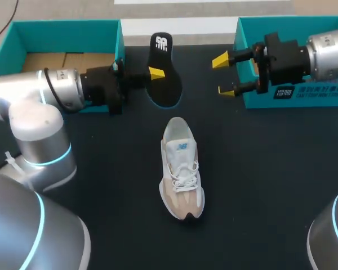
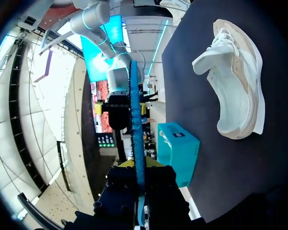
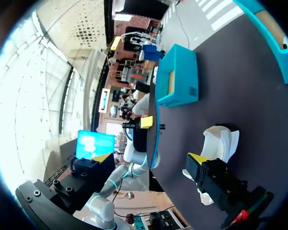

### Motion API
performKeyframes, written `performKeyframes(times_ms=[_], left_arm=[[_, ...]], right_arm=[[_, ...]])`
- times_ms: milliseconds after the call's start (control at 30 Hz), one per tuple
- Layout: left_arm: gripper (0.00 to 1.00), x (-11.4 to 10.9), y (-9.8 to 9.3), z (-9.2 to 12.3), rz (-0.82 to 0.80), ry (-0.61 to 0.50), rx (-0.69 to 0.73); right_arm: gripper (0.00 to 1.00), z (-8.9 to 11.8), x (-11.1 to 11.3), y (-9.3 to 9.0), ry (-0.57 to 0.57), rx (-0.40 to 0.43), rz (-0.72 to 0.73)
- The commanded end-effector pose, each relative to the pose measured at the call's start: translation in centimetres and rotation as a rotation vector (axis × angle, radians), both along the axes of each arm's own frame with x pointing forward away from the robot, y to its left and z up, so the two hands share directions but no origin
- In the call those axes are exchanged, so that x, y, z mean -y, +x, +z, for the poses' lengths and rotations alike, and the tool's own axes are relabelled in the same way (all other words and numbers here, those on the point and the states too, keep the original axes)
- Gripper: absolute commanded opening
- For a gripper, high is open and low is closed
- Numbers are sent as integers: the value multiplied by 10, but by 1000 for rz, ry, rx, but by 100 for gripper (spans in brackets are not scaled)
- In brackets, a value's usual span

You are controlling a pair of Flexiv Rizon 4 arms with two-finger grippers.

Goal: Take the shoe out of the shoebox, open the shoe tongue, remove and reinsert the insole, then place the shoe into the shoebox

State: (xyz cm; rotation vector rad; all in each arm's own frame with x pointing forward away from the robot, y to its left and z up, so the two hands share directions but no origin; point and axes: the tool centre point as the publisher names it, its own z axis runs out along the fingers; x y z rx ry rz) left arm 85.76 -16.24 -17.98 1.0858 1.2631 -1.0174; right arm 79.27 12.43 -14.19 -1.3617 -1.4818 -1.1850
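Insole (image 1: pixel 168 59) was clamped in left gripper (image 1: pixel 155 73); right gripper (image 1: pixel 223 75) was spread wide, empty. If misaligned, insole could be buckled against shoe (image 1: pixel 182 169).

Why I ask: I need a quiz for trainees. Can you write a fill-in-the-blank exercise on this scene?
1. The left pincer is shut on the ____.
2. The shoe lies on the dark ____.
3. The right pincer is ____ and holds nothing.
Missing words: insole; table; open.
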Motion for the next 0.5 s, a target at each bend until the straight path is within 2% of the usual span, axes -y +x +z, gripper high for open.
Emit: performKeyframes(times_ms=[33, 400, 500], left_arm=[[0, 6, -4, -4, 34, -11, 5], [0, 15, 0, 0, 25, -18, 12], [0, 19, 4, 2, 13, -15, 17]], right_arm=[[100, -9, -21, 19, -6, -17, 37], [100, -22, -49, 20, 26, -1, 112], [89, -27, -55, 20, 38, -5, 126]])
